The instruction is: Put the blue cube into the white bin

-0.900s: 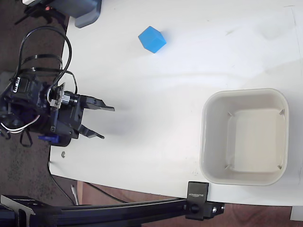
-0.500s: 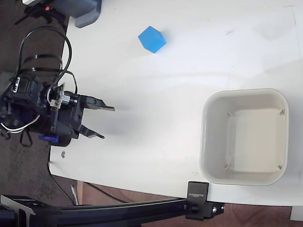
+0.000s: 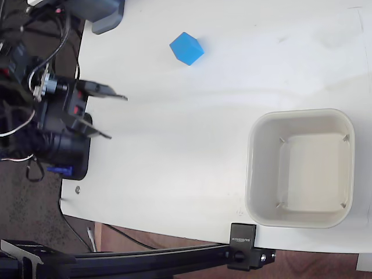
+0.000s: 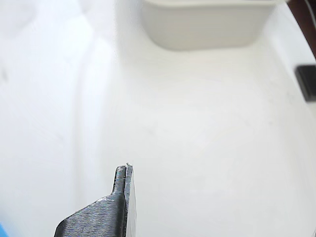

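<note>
Table: a broad white work table (image 3: 192,116) fills most of the fixed view, its left edge running beside dark floor and its near edge meeting a black rail with a clamp (image 3: 243,247).

Bin: the large off-white squarish plastic tub with rounded corners and a thick rim (image 3: 300,168) sits at the right of the table, near the lower edge in the fixed view; small ribs show at its inner corners. In the wrist view its outer wall (image 4: 207,24) appears at the far top of the picture.

Arm: the black six-joint arm with looping cables (image 3: 40,116) stands at the table's left edge.

Gripper: the black two-finger gripper (image 3: 110,116) points right over the table's left margin, its jaws spread wide apart and holding nothing. One dark finger (image 4: 121,197) shows in the wrist view.

Cube: the small bright sky-blue solid cube (image 3: 186,49) rests on the table toward the top, well apart from both the gripper and the tub.
</note>
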Motion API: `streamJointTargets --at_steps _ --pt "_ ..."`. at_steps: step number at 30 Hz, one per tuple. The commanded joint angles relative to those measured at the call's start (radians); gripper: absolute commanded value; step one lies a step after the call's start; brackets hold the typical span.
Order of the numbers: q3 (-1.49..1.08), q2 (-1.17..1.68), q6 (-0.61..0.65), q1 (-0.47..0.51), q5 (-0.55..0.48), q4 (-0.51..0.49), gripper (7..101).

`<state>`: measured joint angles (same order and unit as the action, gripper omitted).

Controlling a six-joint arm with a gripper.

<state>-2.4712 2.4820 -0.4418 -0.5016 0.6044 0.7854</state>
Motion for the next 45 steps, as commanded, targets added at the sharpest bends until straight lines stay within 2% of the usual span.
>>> streamJointTargets --at_steps 1,3,7,10,16,25,30,45 --pt "0.305 -0.347 -0.222 -0.173 0.281 0.040 100.3" --pt "0.423 -0.494 -0.359 -0.204 0.290 0.110 100.3" --pt "0.557 -0.730 -0.624 -0.255 0.379 0.132 100.0" --pt "0.689 -0.887 -0.842 -0.278 0.393 0.267 98.7" --pt "0.900 -1.052 -1.077 -0.295 0.336 0.443 99.7" --pt "1.267 -1.226 -1.201 -0.310 0.117 0.646 100.3" --pt "1.499 -1.365 -1.289 -0.334 0.069 0.785 100.3" --pt "1.384 -1.310 -1.381 -0.348 0.061 0.785 100.3"
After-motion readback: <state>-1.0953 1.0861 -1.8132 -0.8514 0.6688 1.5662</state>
